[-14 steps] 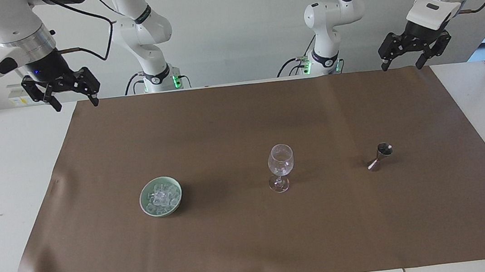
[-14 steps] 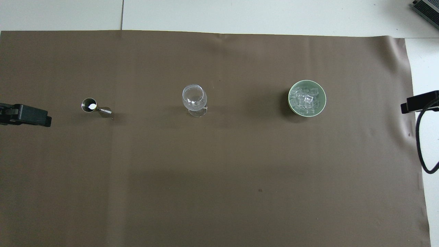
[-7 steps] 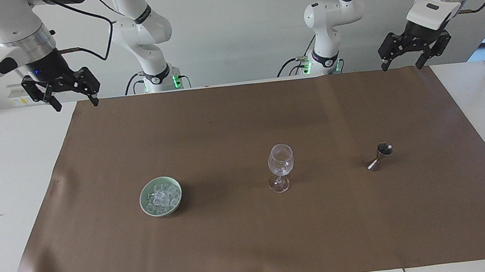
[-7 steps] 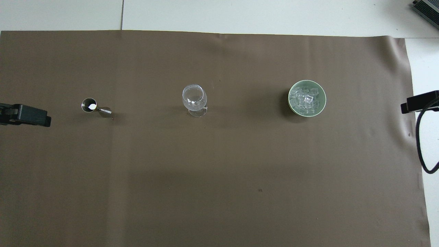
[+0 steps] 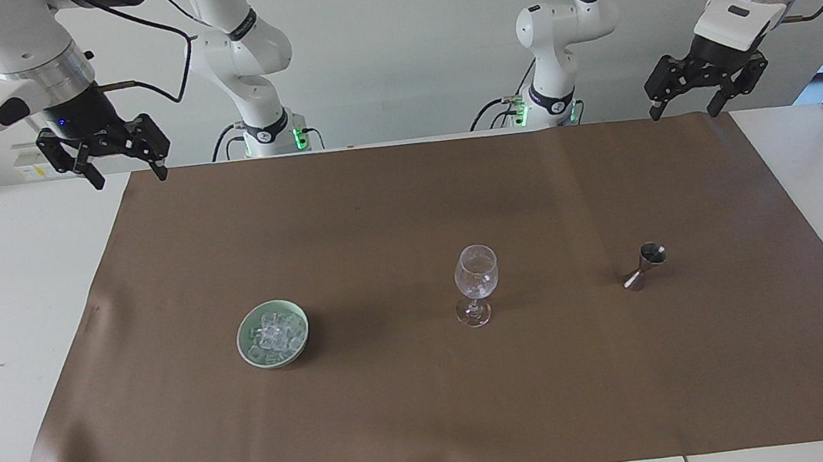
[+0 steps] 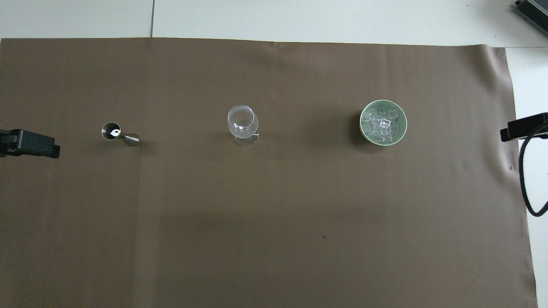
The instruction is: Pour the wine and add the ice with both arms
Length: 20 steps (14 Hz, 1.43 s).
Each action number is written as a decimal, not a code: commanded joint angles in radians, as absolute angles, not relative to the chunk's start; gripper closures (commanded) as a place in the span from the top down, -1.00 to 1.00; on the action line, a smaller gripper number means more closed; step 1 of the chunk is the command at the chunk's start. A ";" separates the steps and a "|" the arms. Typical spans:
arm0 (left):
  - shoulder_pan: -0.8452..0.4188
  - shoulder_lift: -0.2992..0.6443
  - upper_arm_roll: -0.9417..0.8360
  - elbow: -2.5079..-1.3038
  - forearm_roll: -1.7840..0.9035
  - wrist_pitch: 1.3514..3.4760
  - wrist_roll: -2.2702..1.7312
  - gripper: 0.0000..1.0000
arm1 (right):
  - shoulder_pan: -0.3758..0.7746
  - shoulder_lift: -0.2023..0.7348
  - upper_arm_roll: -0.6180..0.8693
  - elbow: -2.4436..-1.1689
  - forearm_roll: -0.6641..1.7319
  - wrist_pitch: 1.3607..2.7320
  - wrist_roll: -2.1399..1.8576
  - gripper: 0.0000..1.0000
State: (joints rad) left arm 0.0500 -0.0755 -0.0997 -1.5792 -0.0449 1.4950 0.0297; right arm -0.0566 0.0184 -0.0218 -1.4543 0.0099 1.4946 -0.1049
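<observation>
Nothing started. Left gripper [image 5: 681, 106] and right gripper [image 5: 125, 169] hang fingers apart, empty, over the mat's left and right ends. Jigger [image 5: 644, 266] upright toward left arm's end, wine glass [image 5: 476, 282] mid-mat, ice [image 5: 273, 333] in green bowl [image 5: 249, 352]. Grab jigger at waist, keep level.

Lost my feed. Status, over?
Left gripper, right gripper open, raised at mat's left and right ends. Jigger, ice in bowl, glass untouched. Nothing in the way.

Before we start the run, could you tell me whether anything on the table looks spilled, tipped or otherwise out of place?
Nothing stands out. The jigger and the wine glass stand upright on the brown mat, and the ice sits heaped inside the green bowl, with no chunks or liquid on the mat.
</observation>
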 commanded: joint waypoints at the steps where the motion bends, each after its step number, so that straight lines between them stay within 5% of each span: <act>1: 0.084 -0.100 -0.101 -1.600 -0.066 1.489 0.026 1.00 | -0.054 0.002 -0.026 -1.476 0.021 1.499 -0.100 1.00; 20: 0.244 -0.045 -0.101 -1.746 -0.204 1.560 -0.185 1.00 | -0.054 0.002 -0.026 -1.476 0.021 1.499 -0.100 1.00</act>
